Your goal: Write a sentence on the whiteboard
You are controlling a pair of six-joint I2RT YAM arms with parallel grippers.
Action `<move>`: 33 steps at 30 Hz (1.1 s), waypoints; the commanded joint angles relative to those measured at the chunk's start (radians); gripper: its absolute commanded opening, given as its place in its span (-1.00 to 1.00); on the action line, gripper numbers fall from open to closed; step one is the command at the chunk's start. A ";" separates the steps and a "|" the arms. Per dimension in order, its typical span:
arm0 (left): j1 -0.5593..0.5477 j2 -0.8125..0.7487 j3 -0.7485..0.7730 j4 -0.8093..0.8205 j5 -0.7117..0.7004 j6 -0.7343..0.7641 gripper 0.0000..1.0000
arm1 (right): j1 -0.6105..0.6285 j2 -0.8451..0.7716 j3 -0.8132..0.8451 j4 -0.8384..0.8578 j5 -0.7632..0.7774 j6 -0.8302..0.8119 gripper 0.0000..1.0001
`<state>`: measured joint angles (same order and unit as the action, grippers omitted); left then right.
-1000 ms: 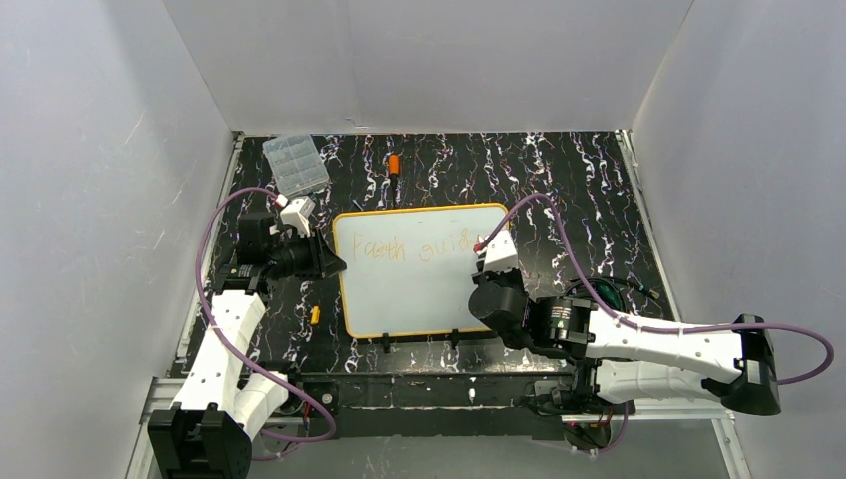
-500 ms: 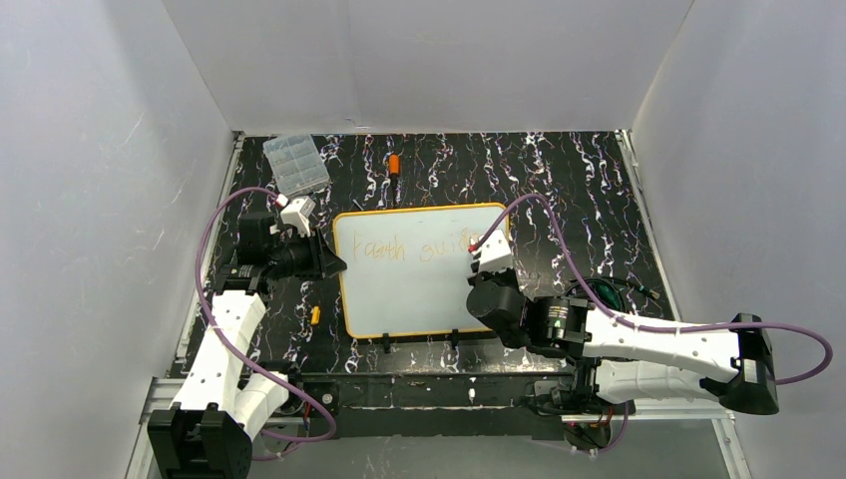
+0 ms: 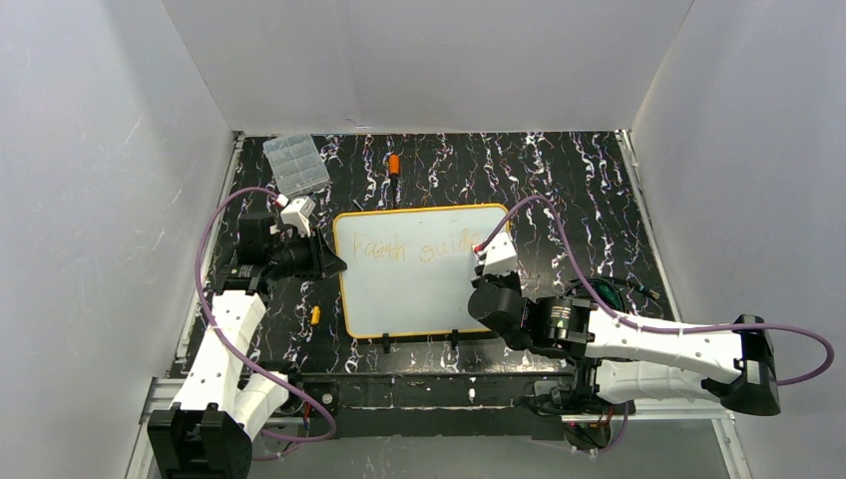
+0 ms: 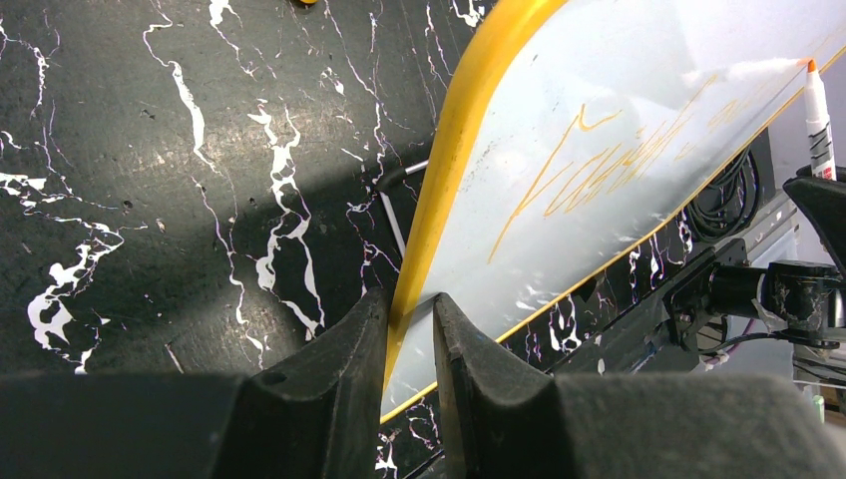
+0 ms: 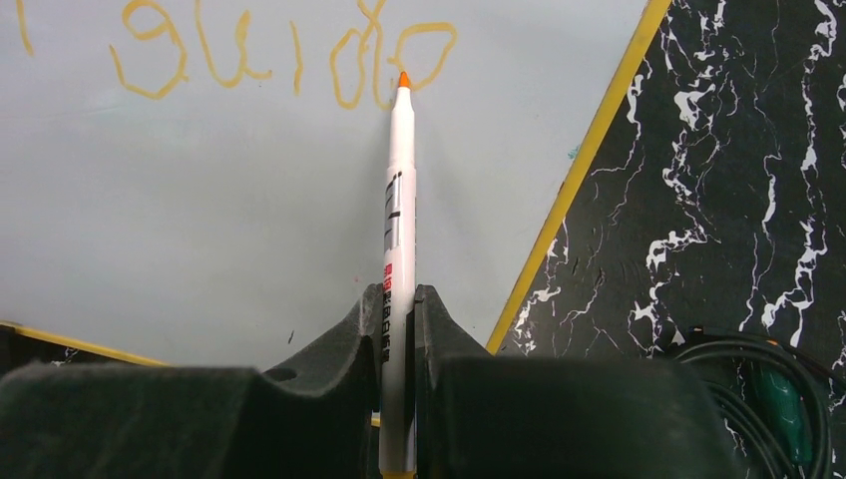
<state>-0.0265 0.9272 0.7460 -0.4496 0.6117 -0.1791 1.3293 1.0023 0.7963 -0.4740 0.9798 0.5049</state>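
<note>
The whiteboard (image 3: 419, 299) lies flat on the black marbled table (image 3: 579, 200). I judge it a thin, stiff, light panel with a slick face, so it would likely skate under a pen's push unless pinned. Its yellow rim, not the glossy writing surface, is the sensible place to take hold. The left gripper (image 4: 409, 309) does just that: its jaws are nearly closed, pinching the rim on the board's left edge. The right gripper (image 5: 399, 299) is clamped tight around the barrel of a white marker (image 5: 399, 190), well back from the orange tip, which sits at the last loop of the sentence (image 5: 289, 70) near the board's upper right. The marker looks smooth and hard — liable to pivot in the jaws if pressed hard. The faint orange writing runs along the board's upper part.
</note>
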 commanded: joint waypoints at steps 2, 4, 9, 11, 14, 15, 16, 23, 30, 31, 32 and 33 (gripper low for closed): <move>-0.003 -0.014 0.015 -0.009 0.009 0.002 -0.57 | 0.002 -0.014 0.000 -0.060 -0.007 0.052 -0.97; -0.004 -0.014 0.016 -0.009 0.010 0.002 -0.57 | 0.002 -0.016 0.000 -0.066 -0.011 0.055 -0.97; -0.003 -0.014 0.016 -0.009 0.010 0.002 -0.57 | 0.002 -0.010 0.003 -0.072 -0.026 0.055 -0.97; -0.004 -0.014 0.015 -0.009 0.011 0.002 -0.57 | 0.002 -0.007 0.004 -0.076 -0.030 0.056 -0.97; -0.003 -0.014 0.016 -0.009 0.009 0.002 -0.57 | 0.003 -0.005 0.003 -0.085 -0.033 0.064 -0.97; -0.004 -0.014 0.016 -0.009 0.009 0.003 -0.57 | 0.003 -0.006 0.004 -0.089 -0.032 0.067 -0.97; -0.004 -0.014 0.016 -0.009 0.008 0.002 -0.57 | 0.004 -0.007 0.006 -0.096 -0.030 0.071 -0.97; -0.003 -0.013 0.016 -0.009 0.005 0.001 -0.57 | 0.003 -0.007 0.020 -0.140 0.007 0.093 -0.97; -0.003 -0.013 0.016 -0.011 0.000 0.001 -0.57 | 0.003 0.003 0.038 -0.149 0.041 0.092 -0.97; -0.003 -0.013 0.016 -0.011 0.001 0.000 -0.57 | 0.003 0.004 0.040 -0.150 0.045 0.092 -0.97; -0.004 -0.012 0.016 -0.011 0.002 0.001 -0.57 | 0.003 0.003 0.042 -0.146 0.041 0.088 -0.97; -0.003 -0.013 0.016 -0.011 0.000 0.001 -0.57 | 0.004 -0.002 0.044 -0.139 0.032 0.081 -0.97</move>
<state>-0.0265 0.9264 0.7460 -0.4500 0.6102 -0.1795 1.3308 1.0016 0.7967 -0.6010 0.9737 0.5766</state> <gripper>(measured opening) 0.217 0.197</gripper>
